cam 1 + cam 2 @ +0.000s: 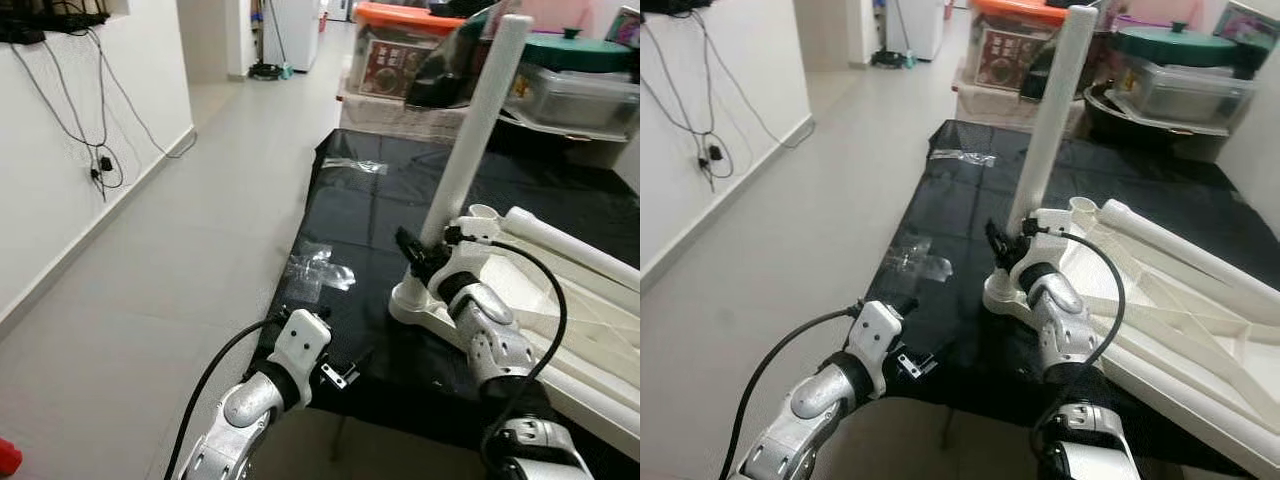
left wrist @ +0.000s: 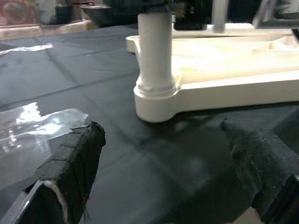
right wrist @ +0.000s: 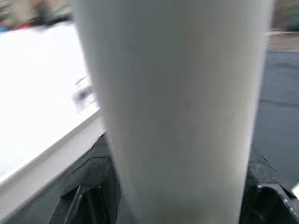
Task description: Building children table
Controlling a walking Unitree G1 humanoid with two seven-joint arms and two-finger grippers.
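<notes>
One white table leg (image 1: 478, 130) is seen standing upright in a corner socket of the overturned white children's table (image 1: 590, 330), which lies on a black sheet (image 1: 370, 220) spread over a raised table top. In the left eye view, the right gripper (image 1: 418, 256) is placed against the base of that leg, just above the socket. A second leg (image 1: 570, 248) is seen lying loose across the table's underside. By this showing, one leg is judged fitted or nearly so, and the remaining legs are judged still to be mounted; further loose legs cannot be counted with certainty.

In the right eye view, the left gripper (image 1: 905, 345) is held low at the near edge of the sheet, apart from the table. Two scraps of clear plastic wrap (image 1: 915, 258) are noted on the sheet, and several storage boxes (image 1: 1015, 45) are stacked beyond it.

In the left wrist view, the left fingers (image 2: 70, 163) are shown spread and holding nothing, the socket (image 2: 156, 100) lying ahead between them.

In the right wrist view, the leg (image 3: 173, 107) is shown pinched between the right fingers (image 3: 88, 196).
</notes>
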